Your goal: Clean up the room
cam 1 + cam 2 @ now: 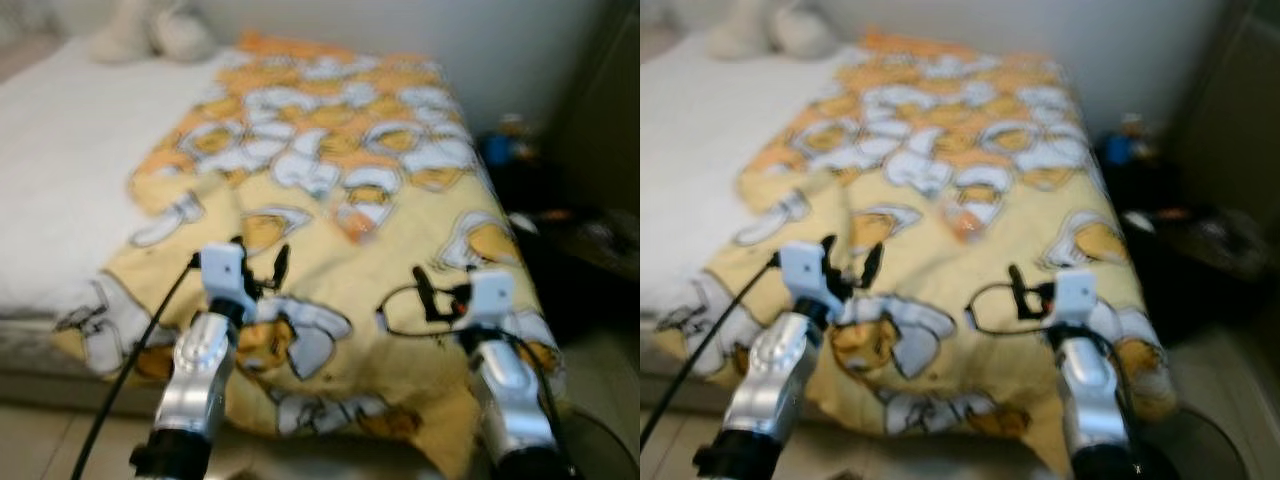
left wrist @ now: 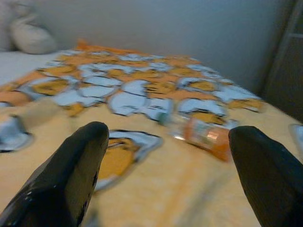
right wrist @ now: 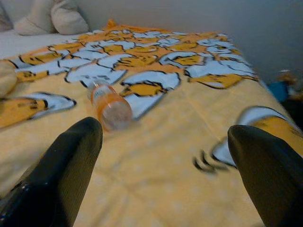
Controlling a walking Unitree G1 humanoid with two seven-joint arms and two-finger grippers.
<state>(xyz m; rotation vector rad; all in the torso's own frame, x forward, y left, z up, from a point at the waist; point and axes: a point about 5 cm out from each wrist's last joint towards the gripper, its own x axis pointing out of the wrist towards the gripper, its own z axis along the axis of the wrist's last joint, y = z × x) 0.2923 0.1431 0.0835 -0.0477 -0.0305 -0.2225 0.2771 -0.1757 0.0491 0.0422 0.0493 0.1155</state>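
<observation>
A bed [image 1: 60, 180] is taking up most of the scene, with a yellow blanket [image 1: 420, 360] printed in orange and white cartoon shapes lying over its right half and hanging over the near edge, while white sheet is showing on the left. A clear plastic bottle [image 3: 108, 105] with an orange label is lying on its side on the blanket, near the middle of it, ahead of both arms; in the head views it is showing as a blurred orange and white patch [image 1: 357, 222]. The left gripper [image 1: 258, 268] is hovering over the near part of the blanket, its two black fingers [image 2: 71, 175] standing wide apart and holding nothing, and the bottle [image 2: 203, 135] is lying well ahead of them, nearer the other finger. The right gripper [image 1: 432, 292] is hovering over the near right part of the blanket, its fingers [image 3: 61, 170] also spread wide and empty, with the bottle lying beyond one fingertip and apart from it. Pale pillows [image 3: 49, 19] are resting at the far end of the bed against the wall [image 2: 189, 28]. To the right of the bed, dark things and a blue object [image 1: 497, 150] are sitting at about bed height, too blurred to tell what they are. A black cable [image 1: 135, 350] is running down from the left arm.
</observation>
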